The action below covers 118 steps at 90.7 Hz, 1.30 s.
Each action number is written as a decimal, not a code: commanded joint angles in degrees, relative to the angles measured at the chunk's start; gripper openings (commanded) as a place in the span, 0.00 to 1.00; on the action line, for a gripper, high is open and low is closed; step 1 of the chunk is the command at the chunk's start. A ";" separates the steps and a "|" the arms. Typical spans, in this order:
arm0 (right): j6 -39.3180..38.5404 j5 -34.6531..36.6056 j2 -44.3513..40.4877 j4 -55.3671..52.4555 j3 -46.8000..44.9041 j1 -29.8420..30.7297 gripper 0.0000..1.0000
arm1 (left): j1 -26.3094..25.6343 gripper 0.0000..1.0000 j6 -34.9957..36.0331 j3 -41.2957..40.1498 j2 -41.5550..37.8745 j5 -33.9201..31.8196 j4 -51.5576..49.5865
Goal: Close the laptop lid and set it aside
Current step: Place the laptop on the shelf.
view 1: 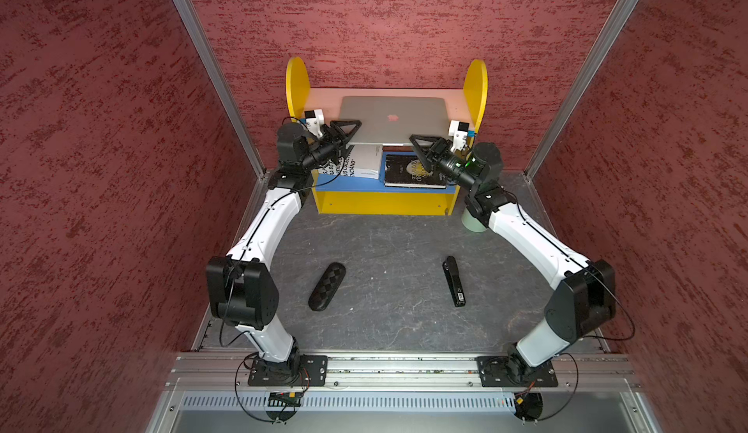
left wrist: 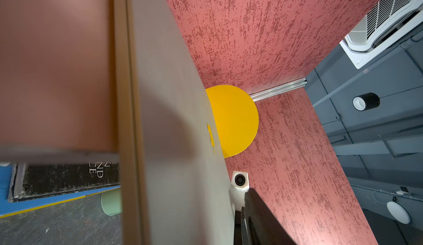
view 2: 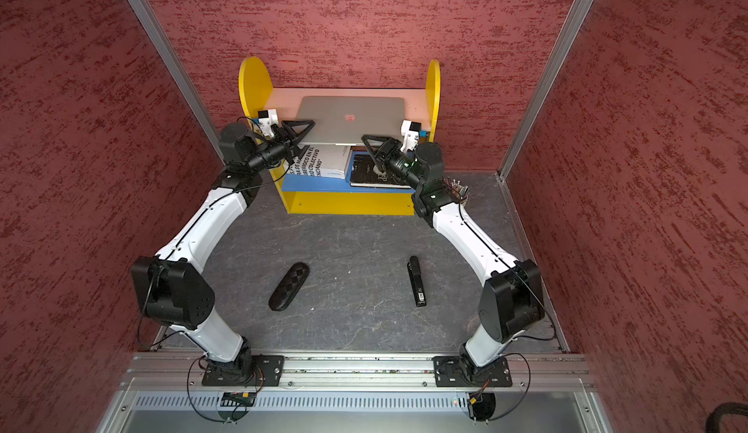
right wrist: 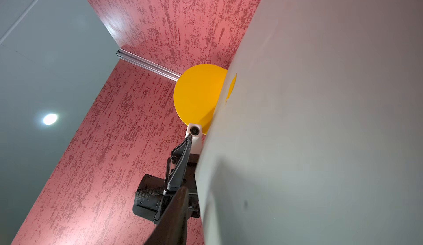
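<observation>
The laptop [view 1: 392, 121] lies shut on the top board of the yellow shelf [view 1: 384, 204]. The left fingers [view 1: 346, 122] and right fingers [view 1: 415, 144] sit at the laptop's front corners; whether they are pinching it or spread, I cannot tell.

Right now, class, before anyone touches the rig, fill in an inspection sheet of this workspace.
Surface: dark mottled table.
Job's things: laptop, lid down, logo up, on the yellow shelf unit's top board.
Clutter: black oval case and stapler on the table; white book and black book on the lower shelf; mint cup beside the shelf unit.
Grippers: left gripper and right gripper at the laptop's front corners; grip unclear.
Cables: black cables along both arms, looping at the bases.
Surroundings: red textured walls, aluminium posts.
</observation>
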 commanded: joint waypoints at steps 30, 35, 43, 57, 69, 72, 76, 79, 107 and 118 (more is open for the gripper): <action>-0.75 -5.35 0.37 -1.85 3.73 1.13 0.57 | -0.66 0.86 2.66 2.17 0.50 3.69 -4.49; -0.89 -5.44 0.18 -2.18 3.73 1.03 0.59 | -0.52 0.88 2.83 2.09 0.27 3.81 -4.76; -1.23 -5.45 -0.05 -2.64 3.64 0.95 0.62 | -0.23 0.91 3.48 1.87 -0.15 3.93 -5.47; -1.48 -5.70 -0.43 -3.07 3.31 0.84 0.65 | 0.18 0.95 4.05 0.92 -1.21 4.34 -5.82; -1.47 -5.79 -0.83 -2.94 2.57 0.77 0.66 | 0.51 0.96 4.38 -0.06 -2.31 4.63 -6.01; -1.48 -5.82 -1.04 -3.08 2.52 0.76 0.66 | 0.66 0.96 4.55 -0.23 -2.61 4.76 -6.12; -1.59 -5.87 -1.28 -3.15 2.27 0.66 0.67 | 0.78 0.96 4.84 -0.45 -2.98 4.84 -6.19; -1.67 -5.90 -1.37 -3.27 2.12 0.63 0.67 | 0.85 0.96 4.96 -0.59 -3.28 4.95 -6.23; -2.34 -5.82 -3.59 -4.35 0.17 -0.07 0.69 | 0.89 0.95 6.53 -1.81 -5.70 5.57 -7.53; -2.26 -5.71 -4.35 -4.27 -0.80 -0.65 0.70 | 1.05 0.94 6.67 -2.69 -6.35 5.79 -7.39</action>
